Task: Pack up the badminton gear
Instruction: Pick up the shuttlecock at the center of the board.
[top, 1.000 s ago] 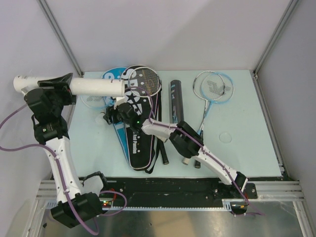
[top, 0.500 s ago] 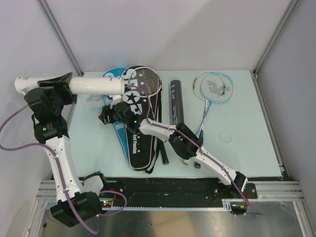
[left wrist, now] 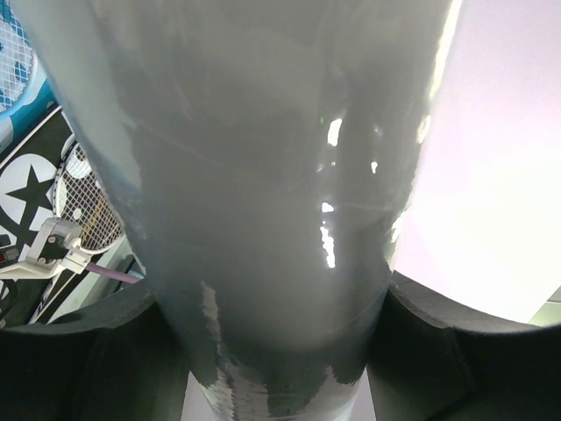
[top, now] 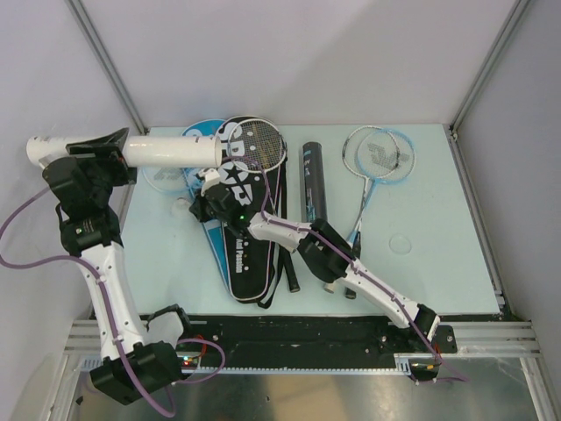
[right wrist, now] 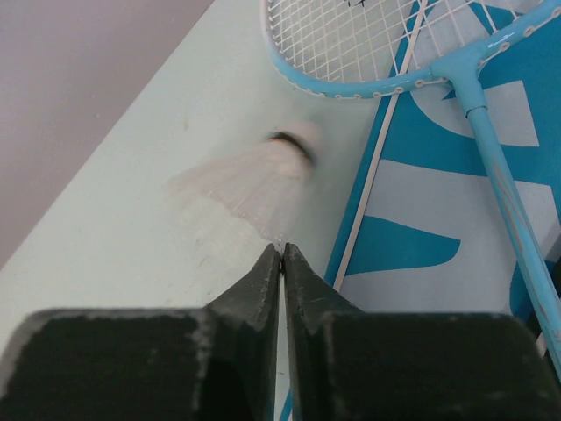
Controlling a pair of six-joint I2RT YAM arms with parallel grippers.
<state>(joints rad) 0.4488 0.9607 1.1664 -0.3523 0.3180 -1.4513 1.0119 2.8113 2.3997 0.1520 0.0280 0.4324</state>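
Right pincer (right wrist: 282,252): the jaws are standing almost together, with only a thin slit showing between them. The tips are touching the rim of the shuttlecock's (right wrist: 254,180) feather skirt. Whether a feather is actually being pinched in the slit cannot be confirmed, as the shuttlecock is showing blurred.

The shuttlecock is lying on the table (right wrist: 114,193) directly ahead of the tips. Its long axis is running on a slant, with the cork pointing away from the pincer and to the right and the open skirt facing back and to the left. Just beyond the cork a blue racket (right wrist: 495,167) is lying, and to the right of the tips a blue cover (right wrist: 421,219) is lying under that racket's shaft.

Left pincer (top: 95,145): the jaws are clamping on the white tube (top: 171,153), one finger on each side. The tube's long axis is running crosswise through the grip. A short end is sticking out to the left of it, and the longer part is reaching right.
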